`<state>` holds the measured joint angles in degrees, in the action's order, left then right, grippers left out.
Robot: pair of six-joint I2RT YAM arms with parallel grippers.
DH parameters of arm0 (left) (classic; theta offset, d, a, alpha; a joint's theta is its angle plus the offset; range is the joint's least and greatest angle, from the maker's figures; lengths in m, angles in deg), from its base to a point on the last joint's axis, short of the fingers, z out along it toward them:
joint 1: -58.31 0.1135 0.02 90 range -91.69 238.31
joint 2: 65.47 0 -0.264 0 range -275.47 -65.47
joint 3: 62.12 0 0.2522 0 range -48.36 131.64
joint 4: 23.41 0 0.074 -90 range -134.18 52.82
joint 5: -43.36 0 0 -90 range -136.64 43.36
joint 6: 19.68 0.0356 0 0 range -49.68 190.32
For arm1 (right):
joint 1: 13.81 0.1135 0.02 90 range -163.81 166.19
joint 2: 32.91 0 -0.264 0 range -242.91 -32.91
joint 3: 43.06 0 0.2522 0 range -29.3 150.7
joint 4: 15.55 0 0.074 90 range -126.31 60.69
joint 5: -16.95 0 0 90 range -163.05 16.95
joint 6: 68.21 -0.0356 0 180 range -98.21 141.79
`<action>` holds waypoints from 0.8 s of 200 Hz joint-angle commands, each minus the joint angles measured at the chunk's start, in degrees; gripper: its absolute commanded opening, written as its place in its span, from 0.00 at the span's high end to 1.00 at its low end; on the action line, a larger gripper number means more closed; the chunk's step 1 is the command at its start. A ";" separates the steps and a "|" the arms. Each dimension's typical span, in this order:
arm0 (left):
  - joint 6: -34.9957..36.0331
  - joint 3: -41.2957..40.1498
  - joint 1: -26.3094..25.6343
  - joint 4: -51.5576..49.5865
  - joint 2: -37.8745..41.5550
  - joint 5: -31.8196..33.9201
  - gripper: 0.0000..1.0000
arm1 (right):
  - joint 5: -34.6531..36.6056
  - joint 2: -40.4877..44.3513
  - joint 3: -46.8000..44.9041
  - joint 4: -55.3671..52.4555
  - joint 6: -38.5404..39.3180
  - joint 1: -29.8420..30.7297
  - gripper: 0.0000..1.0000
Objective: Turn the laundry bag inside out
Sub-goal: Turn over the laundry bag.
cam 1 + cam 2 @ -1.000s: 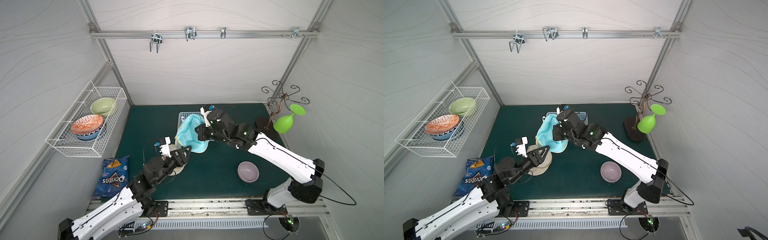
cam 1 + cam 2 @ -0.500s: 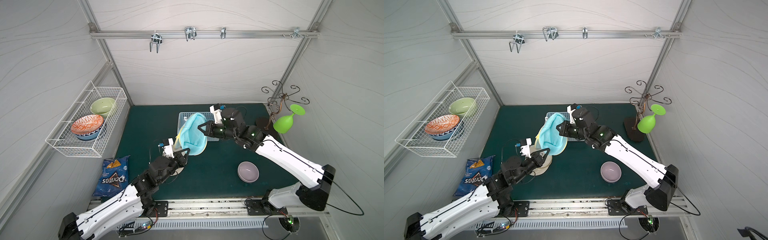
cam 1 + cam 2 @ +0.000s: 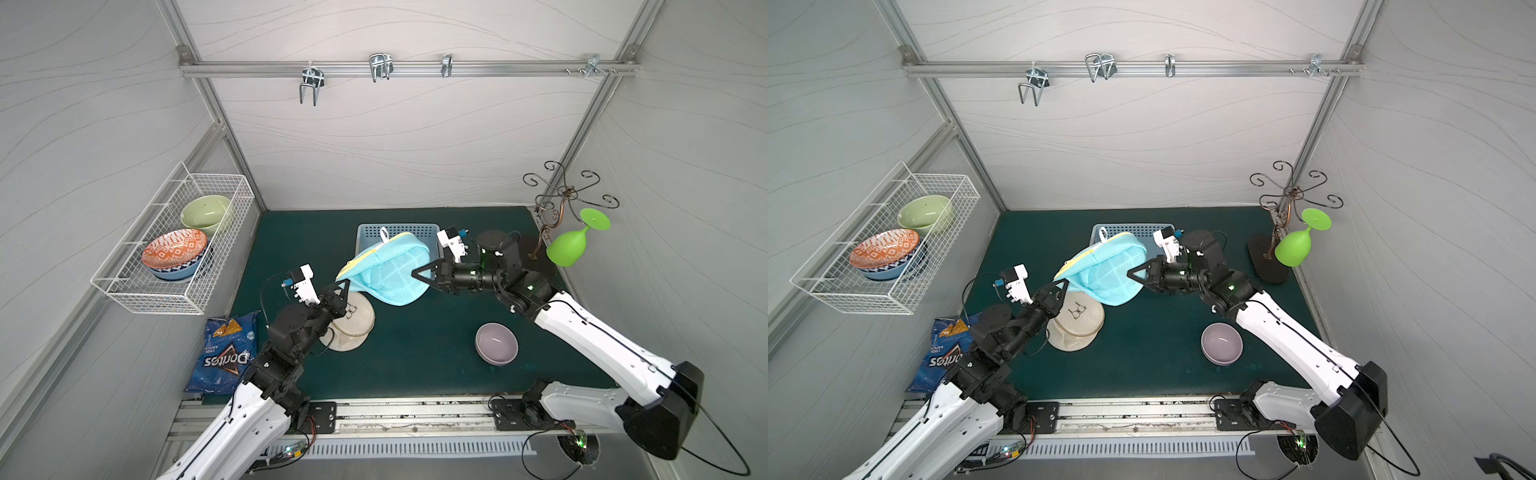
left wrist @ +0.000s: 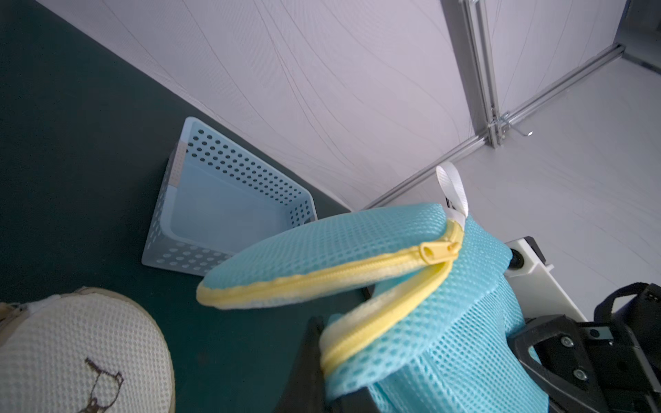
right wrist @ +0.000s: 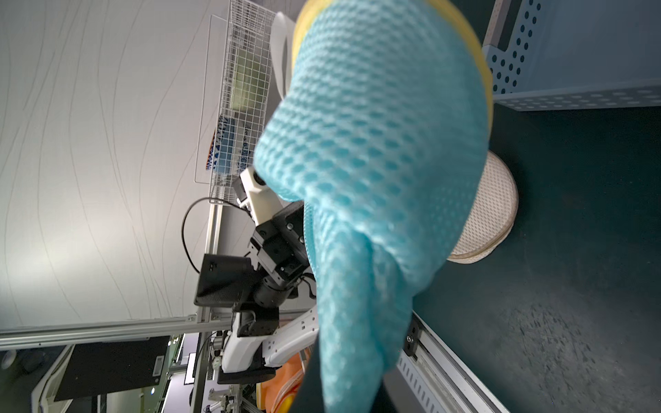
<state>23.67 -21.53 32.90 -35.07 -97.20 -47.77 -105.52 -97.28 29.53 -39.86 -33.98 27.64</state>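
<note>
Left gripper [image 3: 341, 287] snapped from wide to clamped on bag [image 3: 386, 270] lower rim. Right gripper [image 3: 417, 274] stayed pinched on mesh opposite. Bag hung between both, off mat [image 3: 415, 374], over pouch [image 3: 353, 328], before basket [image 3: 399, 227]. Zipper [image 4: 357, 273] gaped; two-hand hold set, inversion likely just starting.
</note>
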 commanded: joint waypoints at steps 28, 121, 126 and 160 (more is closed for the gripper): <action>-0.46 -1.75 8.41 8.93 -9.63 3.42 1.00 | -18.98 13.62 -9.82 16.08 -6.14 -0.83 1.00; 15.81 17.85 13.98 -4.49 -1.11 -5.45 1.00 | 6.15 4.95 -1.34 -32.46 32.32 10.87 1.00; 16.09 19.27 13.98 -5.45 -1.12 -7.13 1.00 | 8.81 4.24 -1.28 -33.76 32.81 10.99 1.00; 13.85 22.55 13.98 -9.23 -0.17 -14.88 1.00 | 21.55 2.30 -1.27 -37.43 35.58 13.40 1.00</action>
<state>36.57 -4.24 43.72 -52.99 -99.01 -70.63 -93.02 -93.00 31.52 -51.33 -2.64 39.21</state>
